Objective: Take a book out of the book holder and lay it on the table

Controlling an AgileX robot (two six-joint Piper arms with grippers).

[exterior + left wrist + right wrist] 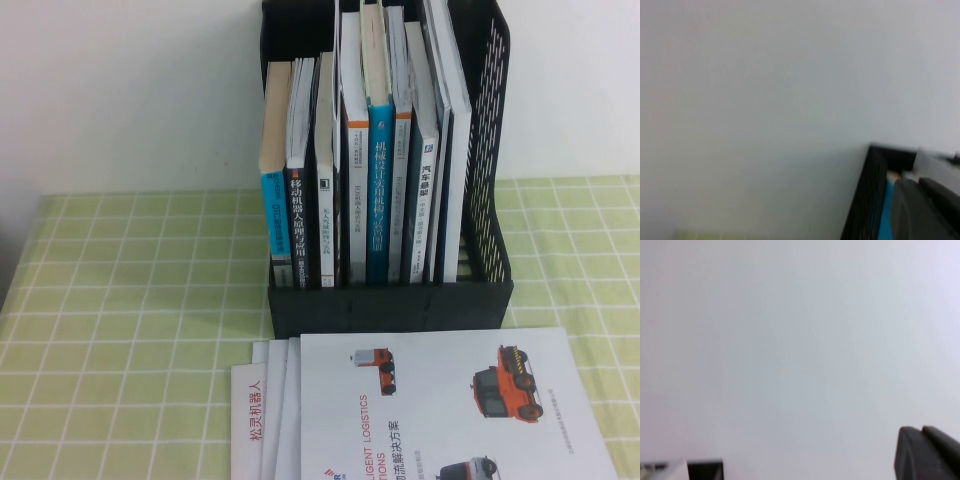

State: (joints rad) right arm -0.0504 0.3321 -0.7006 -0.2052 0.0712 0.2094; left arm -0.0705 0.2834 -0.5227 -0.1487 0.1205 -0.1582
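With both arms raised toward the wall, the right gripper (pixel 925 452) was clenched empty, the left gripper's (pixel 925 207) fingers unreadable well short of the book holder (pixel 490 150), books upright.

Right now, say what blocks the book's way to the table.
Brochures cover the table before the holder, where the book stands. Left gripper is well short of the holder; right gripper, shut, faces the wall.

Black plastic book holder (pixel 490 290), checked cloth table (pixel 120 300)
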